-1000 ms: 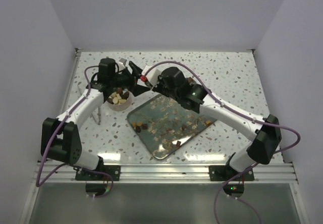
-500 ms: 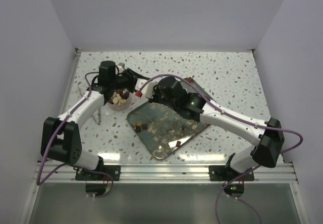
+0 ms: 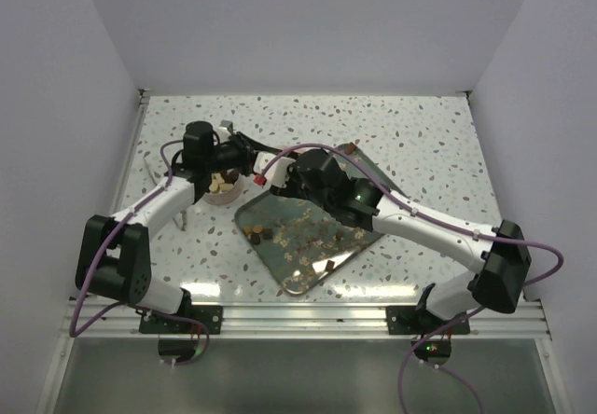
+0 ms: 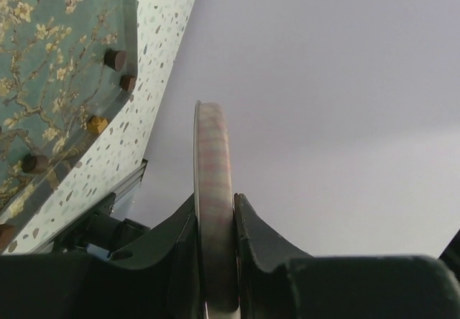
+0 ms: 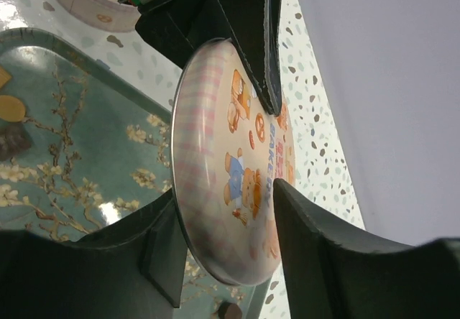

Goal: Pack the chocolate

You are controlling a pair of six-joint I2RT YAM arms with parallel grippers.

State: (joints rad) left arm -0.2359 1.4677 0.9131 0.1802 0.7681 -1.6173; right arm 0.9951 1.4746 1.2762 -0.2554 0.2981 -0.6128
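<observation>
Chocolate pieces (image 3: 220,184), small dark brown, tan and cream bites, lie heaped in the pale round tin (image 5: 90,8), just beside and below the left jaws. It sits just past the tips of the right ones. A few more pieces (image 4: 115,59) rest on the teal, blossom-patterned metal tray (image 4: 43,60) that spreads beneath the right jaws.

You are at the lidding step, mid hand-over. The round tin lid (image 5: 237,118) has a pink checked rim and cartoon bears on its face, and it stands on edge in the air between the two arms. Your left gripper (image 4: 214,211) pinches it across the rim, one finger flat on each side. Your right gripper (image 5: 224,211) has its jaws spread to either side of the same lid. Whether a pad is touching it I cannot tell.

Next, I judge, you need to close the right jaws on the lid before the left ones let go. Then roll the right wrist until the lid lies flat and carry it down over the tin beside the left jaws. It has to land square on the rim, because a tilted lid will ride up on one side. Mind too the loose pieces on the tray. If they are meant for the tin, they go in before the lid goes on.
</observation>
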